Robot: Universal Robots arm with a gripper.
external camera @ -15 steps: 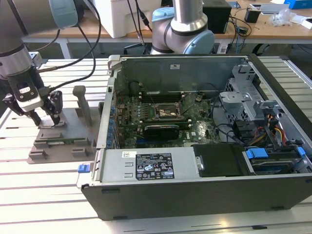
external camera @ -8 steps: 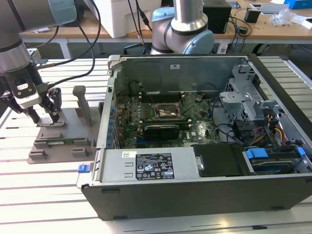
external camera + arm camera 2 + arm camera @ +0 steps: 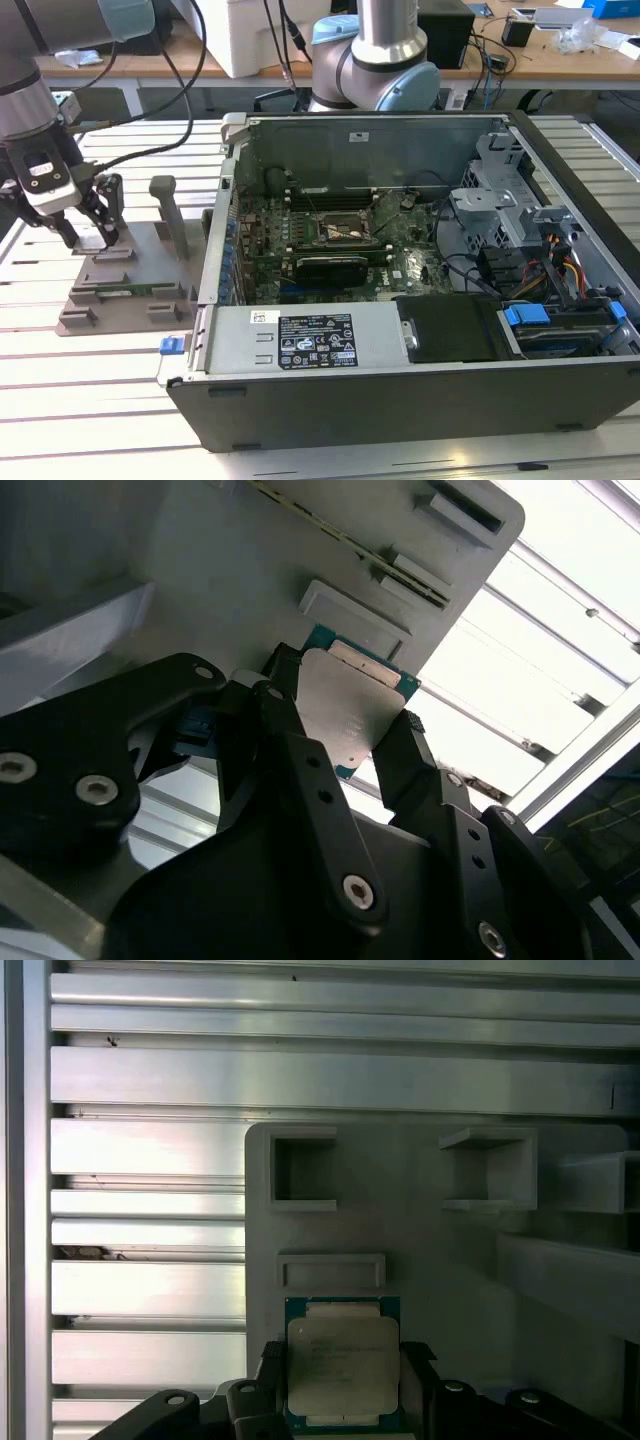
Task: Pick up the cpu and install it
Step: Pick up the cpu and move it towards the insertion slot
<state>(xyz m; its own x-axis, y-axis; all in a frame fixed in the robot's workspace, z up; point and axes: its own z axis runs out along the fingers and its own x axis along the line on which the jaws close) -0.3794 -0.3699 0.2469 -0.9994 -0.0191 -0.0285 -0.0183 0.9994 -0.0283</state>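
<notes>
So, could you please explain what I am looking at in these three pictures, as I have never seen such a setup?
It is a robot arm whose gripper works like two black fingers. The exterior view is from a camera off the arm: it shows the gripper down at a grey holder beside an open computer case on a slatted metal table. Both wrist views come from cameras riding on the arm. They show the fingers closed against opposite edges of the cpu, a flat silvery square chip, at the holder.

grey post (image 3: 170, 215) beside end effector (image 3: 90, 238)
</notes>
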